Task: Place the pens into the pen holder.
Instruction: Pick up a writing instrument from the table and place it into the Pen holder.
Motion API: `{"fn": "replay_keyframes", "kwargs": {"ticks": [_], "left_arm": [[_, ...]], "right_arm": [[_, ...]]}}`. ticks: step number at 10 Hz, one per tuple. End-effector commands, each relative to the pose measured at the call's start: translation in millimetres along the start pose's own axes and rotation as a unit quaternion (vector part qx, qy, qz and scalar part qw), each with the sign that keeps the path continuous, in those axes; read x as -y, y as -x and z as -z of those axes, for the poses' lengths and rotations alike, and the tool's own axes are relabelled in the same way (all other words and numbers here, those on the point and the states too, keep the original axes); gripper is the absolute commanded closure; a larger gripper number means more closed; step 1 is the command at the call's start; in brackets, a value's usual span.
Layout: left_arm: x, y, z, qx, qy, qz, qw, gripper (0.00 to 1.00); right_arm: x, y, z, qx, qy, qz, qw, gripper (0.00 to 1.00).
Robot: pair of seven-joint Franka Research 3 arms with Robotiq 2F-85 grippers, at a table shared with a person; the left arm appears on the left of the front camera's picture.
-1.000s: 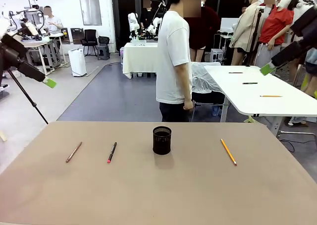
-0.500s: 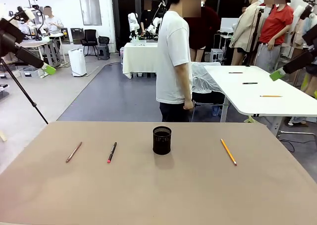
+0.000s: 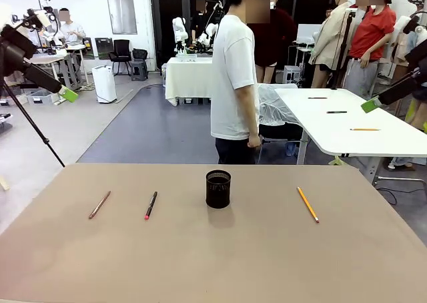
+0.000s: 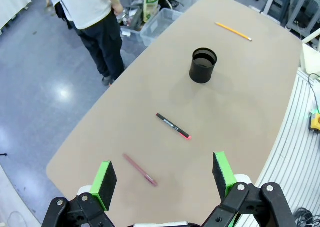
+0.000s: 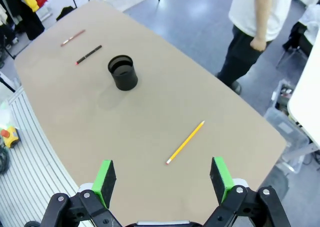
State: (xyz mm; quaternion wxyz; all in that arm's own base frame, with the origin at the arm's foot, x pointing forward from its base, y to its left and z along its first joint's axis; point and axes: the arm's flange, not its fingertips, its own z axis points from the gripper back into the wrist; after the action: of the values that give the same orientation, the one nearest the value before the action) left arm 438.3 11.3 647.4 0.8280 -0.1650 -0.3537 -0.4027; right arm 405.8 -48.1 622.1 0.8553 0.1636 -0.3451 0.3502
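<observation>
— Claws wide and empty: your left gripper [image 4: 164, 174] and right gripper [image 5: 162, 179] hang high over the table [image 3: 200, 263].
— Where's your work?
— Mid-table, the pen holder [image 3: 218, 188]; orange pen [image 3: 307, 204] right, black pen [image 3: 151, 205] and pink pen [image 3: 99, 204] left. Light, stiff, they'll likely roll: pinch each mid-shaft.

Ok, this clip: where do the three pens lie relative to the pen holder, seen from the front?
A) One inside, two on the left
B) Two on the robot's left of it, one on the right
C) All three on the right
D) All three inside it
B: the brownish-pink pen and the black pen lie flat on the table left of the pen holder, and the orange pen lies to its right.
</observation>
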Motion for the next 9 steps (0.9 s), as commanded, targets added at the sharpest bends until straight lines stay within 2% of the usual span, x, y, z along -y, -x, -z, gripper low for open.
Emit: {"fn": "replay_keyframes", "kwargs": {"ticks": [1, 9], "left_arm": [[-0.6, -1.2, -1.8, 0.003, -0.004, 0.001, 1.0, 0.0], [-0.6, -1.2, -1.8, 0.003, -0.004, 0.001, 1.0, 0.0]], "right_arm": [[-1.2, -0.2, -1.3, -0.001, -0.01, 0.002, 1.0, 0.0], [-1.2, -0.2, -1.3, -0.001, -0.01, 0.002, 1.0, 0.0]]}}
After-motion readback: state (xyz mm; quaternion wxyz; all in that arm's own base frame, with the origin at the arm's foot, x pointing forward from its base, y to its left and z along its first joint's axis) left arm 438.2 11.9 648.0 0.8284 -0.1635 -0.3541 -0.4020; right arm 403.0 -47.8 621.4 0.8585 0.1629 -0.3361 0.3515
